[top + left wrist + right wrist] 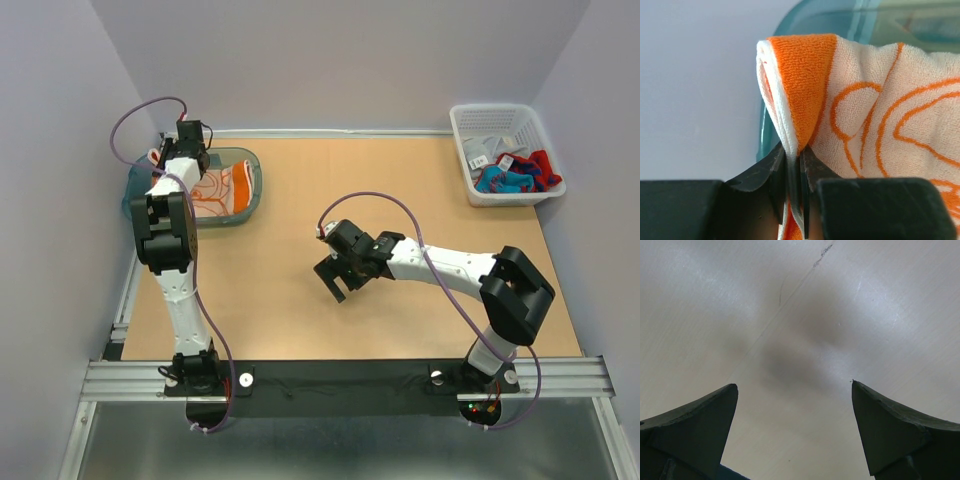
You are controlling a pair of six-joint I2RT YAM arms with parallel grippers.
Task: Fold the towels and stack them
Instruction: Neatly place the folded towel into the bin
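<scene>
Your left pincer point(794, 152) is clamping down on the orange towel point(875, 110), its two black fingers point(762, 170) nipping a folded edge of the cloth so that only thin layers are sitting between them. The pinched fold is rising above the tips, showing a solid orange band with a white hem on the left and pale terry with orange lines spreading to the right. From above, you are seeing that towel lying in the translucent teal tray point(252, 170) at the far left corner of the table point(400, 210), with the left arm stretching over the tray's left side and hiding part of it. Your right pincer point(336, 280) is hanging over the bare middle of the table, well apart from the tray, its jaws standing wide open and gripping nothing. Its wrist camera is showing only table surface and shadow between the two dark tips. The other towels are sitting bunched in the white mesh basket point(462, 140) at the far right corner: a red towel point(543, 165) with blue marks, a teal-blue towel point(500, 183) beside it, and a light grey towel point(495, 138) behind them.
</scene>
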